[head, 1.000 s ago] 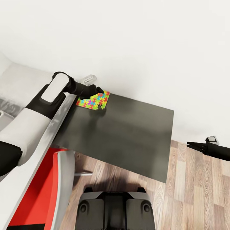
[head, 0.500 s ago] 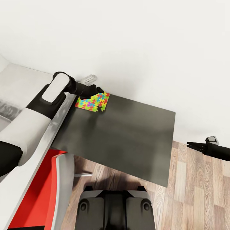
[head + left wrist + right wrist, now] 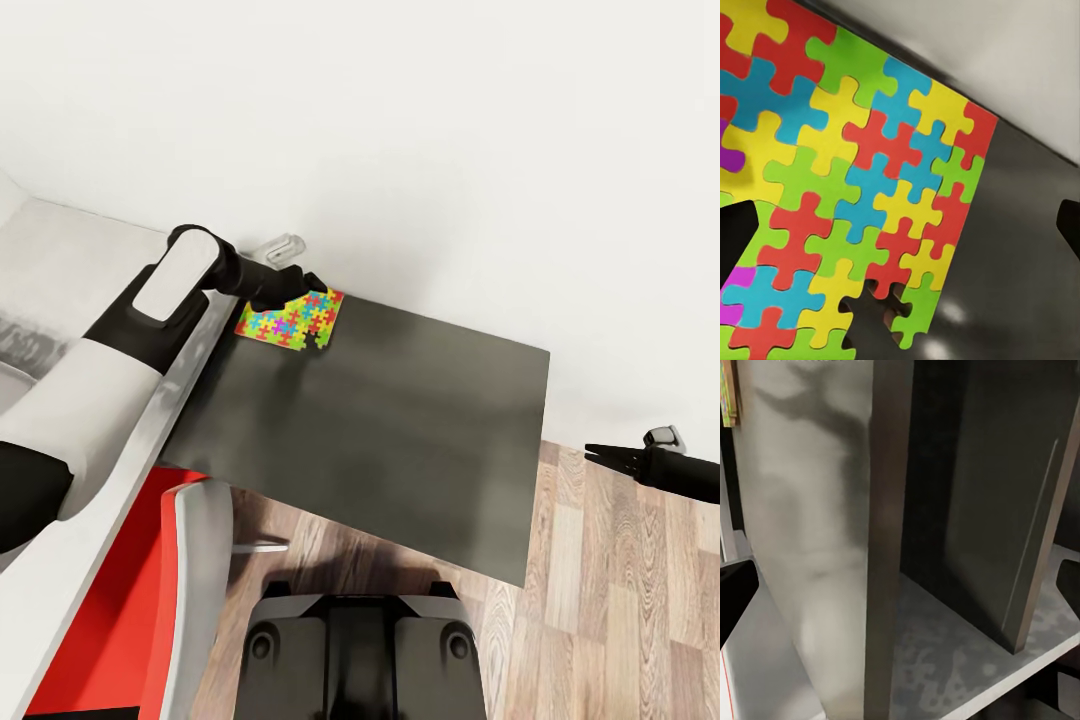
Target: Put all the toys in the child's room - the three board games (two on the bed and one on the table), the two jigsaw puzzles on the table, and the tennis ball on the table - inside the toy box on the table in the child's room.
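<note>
The left claw (image 3: 308, 284) hovers over the jigsaw puzzle (image 3: 291, 320), which lies flat at the far corner of the dark tabletop (image 3: 400, 420), fingers spread in the wrist view. Picking up this puzzle appears to be the step in hand; next, it likely needs a lower, edge-on pinch of the thin mat. The right claw (image 3: 600, 455) hangs beyond the tabletop, its fingers spread open.

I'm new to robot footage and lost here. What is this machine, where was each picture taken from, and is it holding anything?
It is a simulated wheeled robot with two arms. The head view looks down over them. The left gripper hovers at a jigsaw puzzle lying on the dark table; whether it grips it, I cannot tell. The left wrist view shows that puzzle close up. The right gripper hangs beside the table, over the wood floor. A red chair stands near.
</note>
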{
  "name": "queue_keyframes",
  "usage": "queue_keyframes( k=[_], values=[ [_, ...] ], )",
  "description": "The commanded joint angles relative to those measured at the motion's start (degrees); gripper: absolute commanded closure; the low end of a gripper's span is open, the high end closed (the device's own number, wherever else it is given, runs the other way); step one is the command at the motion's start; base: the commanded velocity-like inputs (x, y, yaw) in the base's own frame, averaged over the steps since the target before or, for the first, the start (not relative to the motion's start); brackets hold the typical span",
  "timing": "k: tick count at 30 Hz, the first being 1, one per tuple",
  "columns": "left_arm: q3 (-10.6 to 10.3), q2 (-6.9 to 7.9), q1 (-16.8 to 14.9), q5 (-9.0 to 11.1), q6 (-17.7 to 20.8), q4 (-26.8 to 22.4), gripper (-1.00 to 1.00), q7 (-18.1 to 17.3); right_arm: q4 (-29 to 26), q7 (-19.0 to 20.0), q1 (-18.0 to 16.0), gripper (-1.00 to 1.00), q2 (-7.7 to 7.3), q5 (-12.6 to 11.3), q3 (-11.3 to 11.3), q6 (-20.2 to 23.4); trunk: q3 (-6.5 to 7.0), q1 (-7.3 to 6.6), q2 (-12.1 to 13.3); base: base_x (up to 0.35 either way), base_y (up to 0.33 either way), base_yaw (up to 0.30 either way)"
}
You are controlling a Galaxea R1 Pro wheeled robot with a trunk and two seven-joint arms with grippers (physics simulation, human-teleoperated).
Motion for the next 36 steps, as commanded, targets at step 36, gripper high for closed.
queue_keyframes(
  k=[36],
  values=[
    [-4.2,0.61,2.5,0.4,-0.7,1.1,-1.0,0.6,0.1,0.2,-0.2,-1.0,-0.57,-0.6,0.4,0.5,-0.09,0.04,-0.1,0.0,0.0,0.0]
  ],
)
